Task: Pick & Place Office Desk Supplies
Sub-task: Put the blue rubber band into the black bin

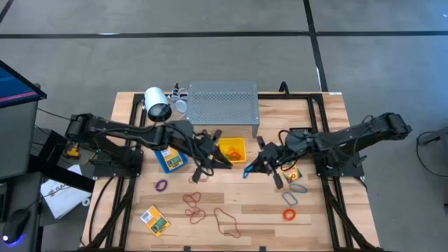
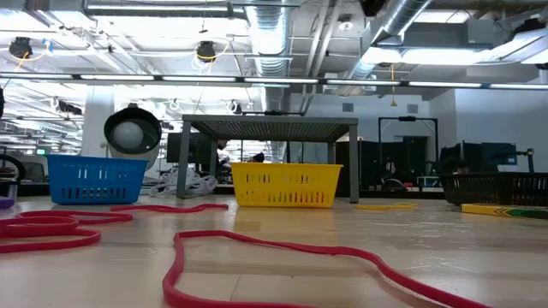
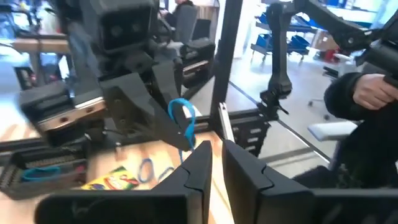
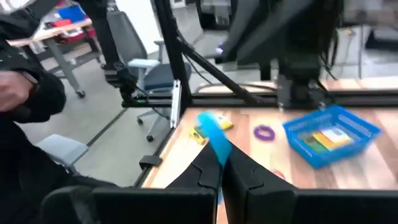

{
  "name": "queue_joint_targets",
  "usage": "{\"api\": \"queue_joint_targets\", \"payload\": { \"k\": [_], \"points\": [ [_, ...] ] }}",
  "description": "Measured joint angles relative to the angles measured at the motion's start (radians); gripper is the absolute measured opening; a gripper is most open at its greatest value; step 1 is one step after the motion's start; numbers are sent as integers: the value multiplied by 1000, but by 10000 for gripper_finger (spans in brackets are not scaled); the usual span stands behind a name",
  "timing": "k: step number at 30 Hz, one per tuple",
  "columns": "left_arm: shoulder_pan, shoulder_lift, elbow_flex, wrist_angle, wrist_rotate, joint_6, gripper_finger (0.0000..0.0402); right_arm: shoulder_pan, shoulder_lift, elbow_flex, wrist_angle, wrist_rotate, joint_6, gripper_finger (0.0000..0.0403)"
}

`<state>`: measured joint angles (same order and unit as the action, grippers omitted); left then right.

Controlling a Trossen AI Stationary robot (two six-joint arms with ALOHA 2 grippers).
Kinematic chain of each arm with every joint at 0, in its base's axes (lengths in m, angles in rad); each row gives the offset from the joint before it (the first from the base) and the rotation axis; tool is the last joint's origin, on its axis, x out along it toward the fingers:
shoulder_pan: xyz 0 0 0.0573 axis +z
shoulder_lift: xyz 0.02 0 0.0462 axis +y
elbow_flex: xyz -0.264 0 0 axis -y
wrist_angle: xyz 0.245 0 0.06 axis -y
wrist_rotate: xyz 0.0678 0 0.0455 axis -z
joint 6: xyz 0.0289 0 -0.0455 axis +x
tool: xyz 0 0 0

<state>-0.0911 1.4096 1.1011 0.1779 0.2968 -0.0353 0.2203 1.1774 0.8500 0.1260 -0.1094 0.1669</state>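
Right gripper [image 1: 250, 170], frame centre: clamped on blue rubber band [image 4: 214, 138]. Left gripper [image 1: 225, 161]: fingers near together, apparently empty. Loops remain lower centre; task unfinished.

This was a lab or workshop — exposed ceiling ducts [image 2: 282, 26], strip lights, rolling office chairs [image 4: 149, 74] on grey floor, and a wooden bench [image 1: 245, 203] inside a black frame.

Perforated shelf [image 1: 222, 103] stands behind the two bins [image 1: 233, 149]; rubber bands [image 1: 227, 222] lie in front
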Motion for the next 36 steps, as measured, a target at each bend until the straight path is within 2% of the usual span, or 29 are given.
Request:
{"api": "queue_joint_targets", "payload": {
  "k": [4,10,17,24,30,36],
  "points": [
    [14,-58,0,-63,-14,-9,58,0,-82,0,-109,82,23,0],
    [11,-108,-2,-248,-26,-16,81,0,-201,0,-284,192,110,0],
    [5,-186,-2,-392,-24,-29,84,2,-383,0,-669,341,337,0],
    [5,-245,-1,-405,-24,-25,84,-12,-528,0,-1006,458,514,0],
    [5,-246,-1,-399,-37,-24,84,-107,-506,0,-1238,482,628,0],
    [5,-242,-2,-399,-39,-22,84,-231,-423,0,-1337,426,593,0]
  ]
}}
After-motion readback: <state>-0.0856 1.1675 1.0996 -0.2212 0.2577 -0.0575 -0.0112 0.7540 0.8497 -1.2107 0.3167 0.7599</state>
